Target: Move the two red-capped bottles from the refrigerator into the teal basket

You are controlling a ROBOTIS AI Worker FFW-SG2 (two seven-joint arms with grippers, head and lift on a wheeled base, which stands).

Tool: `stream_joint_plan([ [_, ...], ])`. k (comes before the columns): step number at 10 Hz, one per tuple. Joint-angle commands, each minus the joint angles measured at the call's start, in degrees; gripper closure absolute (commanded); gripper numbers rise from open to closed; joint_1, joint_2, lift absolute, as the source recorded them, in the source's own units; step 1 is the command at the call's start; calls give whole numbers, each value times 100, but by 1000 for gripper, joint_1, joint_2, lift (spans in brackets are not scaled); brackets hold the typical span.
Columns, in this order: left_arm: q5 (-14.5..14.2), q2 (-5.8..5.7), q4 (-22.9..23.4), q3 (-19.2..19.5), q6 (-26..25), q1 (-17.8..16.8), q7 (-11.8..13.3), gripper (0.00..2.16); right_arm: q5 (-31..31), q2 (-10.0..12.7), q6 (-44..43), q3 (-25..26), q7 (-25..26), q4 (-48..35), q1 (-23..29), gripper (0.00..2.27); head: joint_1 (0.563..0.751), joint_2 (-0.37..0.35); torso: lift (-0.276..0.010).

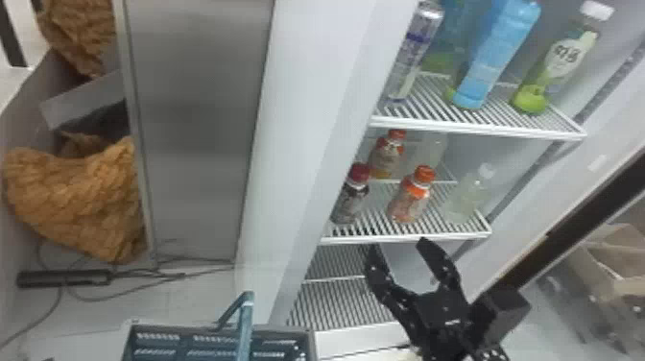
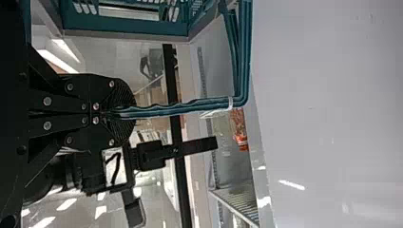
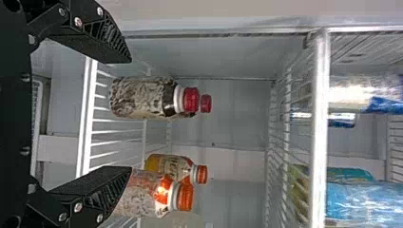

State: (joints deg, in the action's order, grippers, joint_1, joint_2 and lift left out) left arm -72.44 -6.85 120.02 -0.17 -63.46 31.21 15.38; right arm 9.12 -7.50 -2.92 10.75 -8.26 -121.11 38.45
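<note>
Red-capped bottles: front one mottled, dark-necked | right gripper: jaws wide | left gripper: jaws holding teal basket handle

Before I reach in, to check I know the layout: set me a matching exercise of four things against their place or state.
1. teal basket
2. right gripper
3. front red-capped bottle
4. light-blue bottle

A. on the upper shelf
B. open and empty
C. held by its handle in the left gripper
D. on the shelf below

1-C, 2-B, 3-D, 4-A
</note>
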Motion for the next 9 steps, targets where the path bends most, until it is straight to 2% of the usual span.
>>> stream_joint_plan([
  [1,0,-9,0,-17,4,-13,0,1162,-101,-41,-187,-93,0,503,-414,223,695,-350,-224],
  [9,0,-9,-28,-63,4,-69,0,1162,36,-225,-426,-516,0,1740,-1539,223,695,-350,-224],
])
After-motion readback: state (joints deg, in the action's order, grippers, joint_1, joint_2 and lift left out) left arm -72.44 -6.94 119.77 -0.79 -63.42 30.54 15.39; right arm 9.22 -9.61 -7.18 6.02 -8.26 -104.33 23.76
